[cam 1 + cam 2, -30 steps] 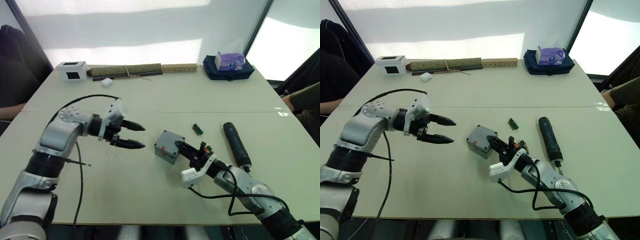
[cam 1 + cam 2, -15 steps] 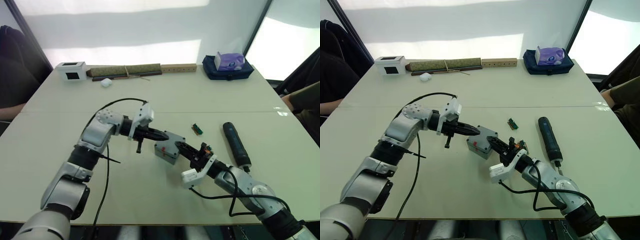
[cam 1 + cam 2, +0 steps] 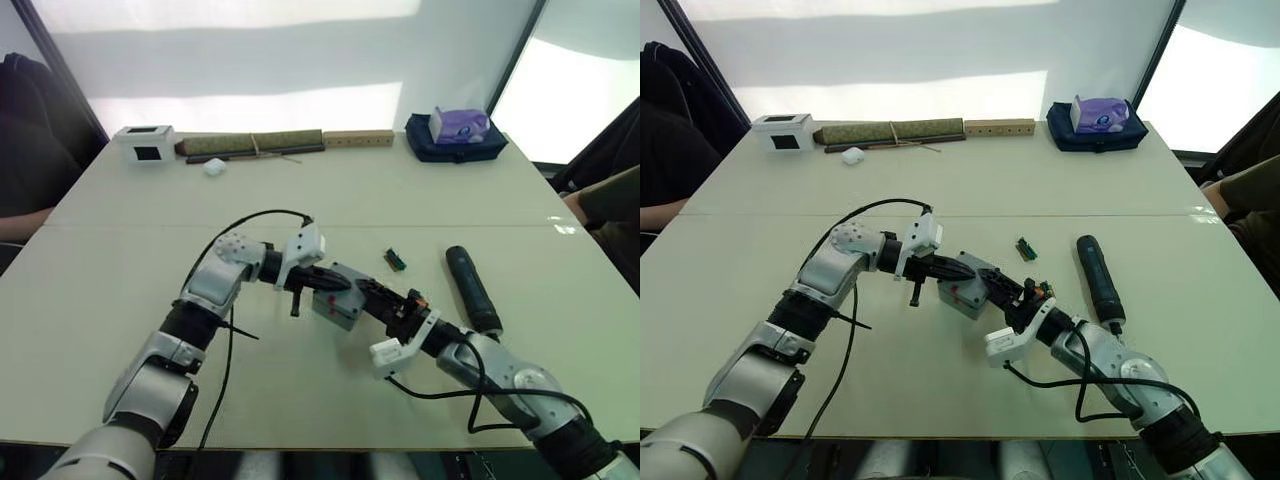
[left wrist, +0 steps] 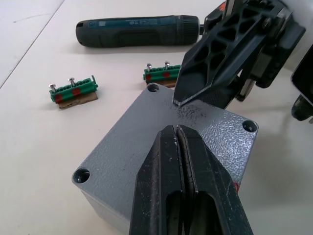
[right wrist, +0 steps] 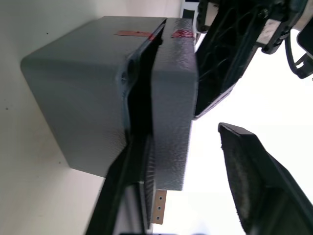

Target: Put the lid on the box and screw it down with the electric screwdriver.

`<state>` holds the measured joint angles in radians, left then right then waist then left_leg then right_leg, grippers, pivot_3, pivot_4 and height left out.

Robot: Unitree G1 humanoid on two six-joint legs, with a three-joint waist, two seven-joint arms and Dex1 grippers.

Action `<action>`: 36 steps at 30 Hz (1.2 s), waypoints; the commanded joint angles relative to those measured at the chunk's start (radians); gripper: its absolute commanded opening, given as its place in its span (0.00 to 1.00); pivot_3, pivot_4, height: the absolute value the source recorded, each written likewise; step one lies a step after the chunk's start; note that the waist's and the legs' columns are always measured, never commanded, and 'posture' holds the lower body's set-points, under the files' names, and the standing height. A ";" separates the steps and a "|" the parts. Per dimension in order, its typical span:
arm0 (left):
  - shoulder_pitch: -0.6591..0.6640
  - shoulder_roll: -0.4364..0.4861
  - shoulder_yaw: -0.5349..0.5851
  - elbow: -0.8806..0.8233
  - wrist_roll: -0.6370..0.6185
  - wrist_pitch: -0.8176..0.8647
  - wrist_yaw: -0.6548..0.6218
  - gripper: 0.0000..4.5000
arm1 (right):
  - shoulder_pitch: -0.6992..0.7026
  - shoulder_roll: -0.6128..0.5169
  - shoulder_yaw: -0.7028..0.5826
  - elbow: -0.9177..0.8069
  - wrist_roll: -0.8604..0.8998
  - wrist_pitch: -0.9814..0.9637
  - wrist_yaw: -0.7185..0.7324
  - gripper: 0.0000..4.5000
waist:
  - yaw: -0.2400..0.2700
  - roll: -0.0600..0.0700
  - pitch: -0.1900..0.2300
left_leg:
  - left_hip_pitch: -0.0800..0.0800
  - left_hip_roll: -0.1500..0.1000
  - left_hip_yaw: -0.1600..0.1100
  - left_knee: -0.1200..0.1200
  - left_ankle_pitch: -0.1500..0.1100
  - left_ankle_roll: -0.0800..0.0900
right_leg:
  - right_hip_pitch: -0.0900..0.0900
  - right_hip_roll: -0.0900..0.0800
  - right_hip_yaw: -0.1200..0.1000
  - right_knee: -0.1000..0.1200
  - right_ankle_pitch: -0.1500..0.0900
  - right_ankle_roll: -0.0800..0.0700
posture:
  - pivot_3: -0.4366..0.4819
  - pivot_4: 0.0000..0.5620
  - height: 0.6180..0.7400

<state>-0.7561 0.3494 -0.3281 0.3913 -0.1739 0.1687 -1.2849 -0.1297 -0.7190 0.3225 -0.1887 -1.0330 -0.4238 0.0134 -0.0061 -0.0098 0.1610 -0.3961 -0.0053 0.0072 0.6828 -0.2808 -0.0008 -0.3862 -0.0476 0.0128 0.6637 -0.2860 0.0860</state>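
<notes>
Resting near the centre of the frame on a pale cream tabletop [image 3: 120, 300], the box [image 3: 338, 300] is a small grey enclosure with a red mark on its side; the lid [image 4: 195, 132] sits on top, textured grey with screw holes at the corners. Left end effector [image 4: 176, 134]: fingers pressed together, tips on the lid's top face. Right end effector [image 3: 372, 292]: fingers apart, one finger in the seam between lid and box, the other outside the lid. Electric screwdriver [image 3: 472, 290]: dark, lying flat at right of centre, apart from the box. Small green terminal block [image 3: 395, 260]: between box and screwdriver. Along the tabletop's far edge: white box with black window [image 3: 143, 144] at upper left, long rolled olive bundle [image 3: 250, 143], wooden block [image 3: 358, 137], purple tissue box [image 3: 458, 124] on a dark blue pouch [image 3: 455, 147] at upper right. A seam divides the tabletop across the middle. White wall behind.
</notes>
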 commanded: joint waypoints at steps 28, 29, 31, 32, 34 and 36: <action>0.040 0.014 -0.107 0.162 0.139 0.052 0.021 0.00 | -0.039 -0.179 -0.128 0.016 0.223 -0.302 -0.003 1.00 | 0.017 -0.002 -0.002 | 0.010 0.000 0.000 -0.001 -0.003 0.004 | 0.014 -0.003 0.000 -0.010 -0.003 -0.004 | 0.48 0.27 1.00; 0.042 0.013 -0.109 0.161 0.140 0.050 0.022 0.00 | -0.037 -0.182 -0.131 0.016 0.246 -0.311 0.006 1.00 | 0.018 -0.002 -0.002 | 0.010 0.000 0.000 -0.002 -0.003 0.004 | 0.014 -0.004 0.000 -0.010 -0.003 -0.004 | 0.48 0.27 1.00; 0.046 0.013 -0.111 0.159 0.141 0.050 0.021 0.00 | -0.034 -0.181 -0.139 0.014 0.279 -0.315 0.024 1.00 | 0.018 -0.002 -0.002 | 0.010 0.000 0.000 -0.002 -0.003 0.005 | 0.014 -0.004 0.000 -0.011 -0.003 -0.004 | 0.48 0.27 1.00; 0.047 0.013 -0.112 0.157 0.141 0.052 0.019 0.00 | -0.036 -0.185 -0.139 0.014 0.291 -0.324 0.037 1.00 | 0.017 -0.002 -0.002 | 0.009 0.000 0.000 -0.002 -0.003 0.005 | 0.014 -0.004 0.000 -0.011 -0.003 -0.004 | 0.48 0.27 1.00; 0.050 0.013 -0.114 0.155 0.143 0.056 0.017 0.00 | -0.031 -0.193 -0.144 0.012 0.326 -0.345 0.060 1.00 | 0.015 -0.001 -0.003 | 0.010 0.000 0.000 -0.002 -0.003 0.005 | 0.014 -0.004 0.000 -0.012 -0.002 -0.004 | 0.48 0.27 1.00; 0.055 0.014 -0.117 0.150 0.147 0.058 0.015 0.00 | -0.027 -0.202 -0.154 0.010 0.363 -0.362 0.084 1.00 | 0.014 -0.001 -0.004 | 0.012 0.000 0.000 -0.002 -0.003 0.005 | 0.016 -0.004 0.000 -0.012 -0.003 -0.004 | 0.48 0.27 1.00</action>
<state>-0.7716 0.3451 -0.3445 0.4621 -0.1294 0.1700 -1.2675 -0.1528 -0.9066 0.2082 -0.1496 -0.7278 -0.7641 0.0786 0.0079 -0.0108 0.1572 -0.3832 -0.0049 0.0069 0.6810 -0.2841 0.0044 -0.3690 -0.0523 0.0128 0.6515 -0.2886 0.0821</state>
